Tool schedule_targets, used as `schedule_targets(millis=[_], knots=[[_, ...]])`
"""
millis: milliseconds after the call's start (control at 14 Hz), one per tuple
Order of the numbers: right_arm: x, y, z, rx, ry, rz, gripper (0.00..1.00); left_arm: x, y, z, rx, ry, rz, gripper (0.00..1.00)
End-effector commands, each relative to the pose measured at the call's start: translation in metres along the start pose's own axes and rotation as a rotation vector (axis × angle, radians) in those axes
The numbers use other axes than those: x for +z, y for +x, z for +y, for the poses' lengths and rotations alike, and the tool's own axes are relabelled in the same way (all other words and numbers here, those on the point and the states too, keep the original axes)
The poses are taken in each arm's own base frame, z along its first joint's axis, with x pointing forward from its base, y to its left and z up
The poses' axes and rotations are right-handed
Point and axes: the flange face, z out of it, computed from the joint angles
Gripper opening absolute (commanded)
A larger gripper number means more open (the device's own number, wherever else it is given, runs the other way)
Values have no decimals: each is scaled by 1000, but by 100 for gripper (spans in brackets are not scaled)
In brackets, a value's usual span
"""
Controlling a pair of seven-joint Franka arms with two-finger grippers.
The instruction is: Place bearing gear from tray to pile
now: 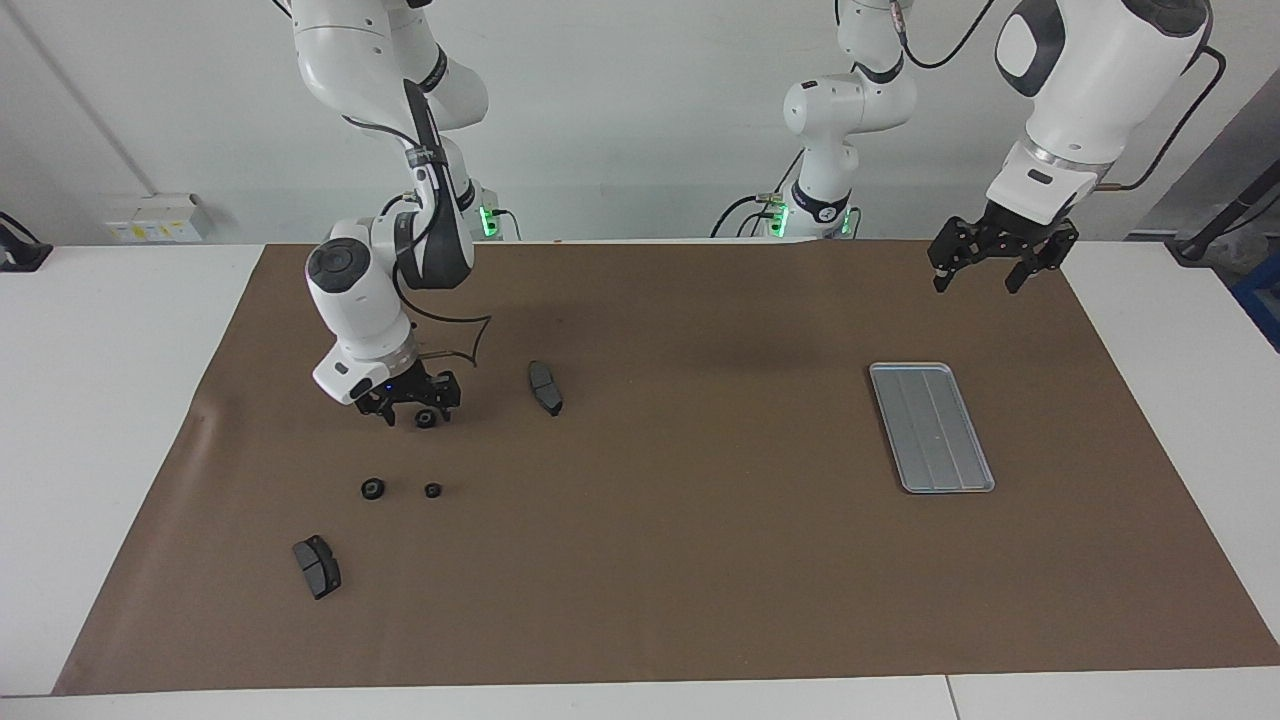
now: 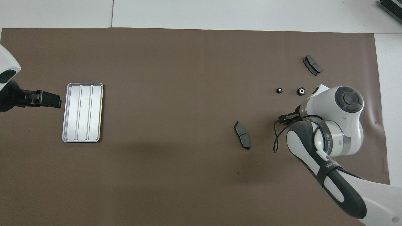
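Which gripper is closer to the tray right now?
Left. The left gripper is raised beside the tray, on its outer side. The right gripper is low over the mat at the right arm's end, among the small black gears.

Flat silver-grey grooved metal tray [image 1: 932, 428] lay bare at left arm's end. Small black round bearing gear [image 1: 426, 418] being released near pile's two black gears [image 1: 372, 489] at right arm's end.
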Motion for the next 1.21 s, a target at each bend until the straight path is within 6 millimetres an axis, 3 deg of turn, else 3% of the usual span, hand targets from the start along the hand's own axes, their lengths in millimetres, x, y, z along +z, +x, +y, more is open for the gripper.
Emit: schedule_targets(millis=[0,143,286,500,643,857,1000,1143], knots=[[-31,13,-5,80,-13,38,100,-3,-7,1,-7,-3,1,100],[-65,30,4,119,-16,35,100,-2,-8,-5,-17,-2,-4,100],[-113,40,21,141,-20,26,100,-3,-9,-10,-25,-2,-7,100],[-181,28,28,110,-18,-11,100,-3,-9,-6,-19,0,-6,100],[-208,11,42,86,-16,-48,100,-3,-9,-6,-19,-2,-6,100],[-220,-10,64,65,-11,-104,100,-2,-8,-9,-24,-2,-7,100],[-218,-23,86,67,-6,-137,100,-3,-9,-9,-23,0,-6,100],[-221,-28,96,76,-4,-135,100,-3,-9,-8,-22,-2,-6,100]])
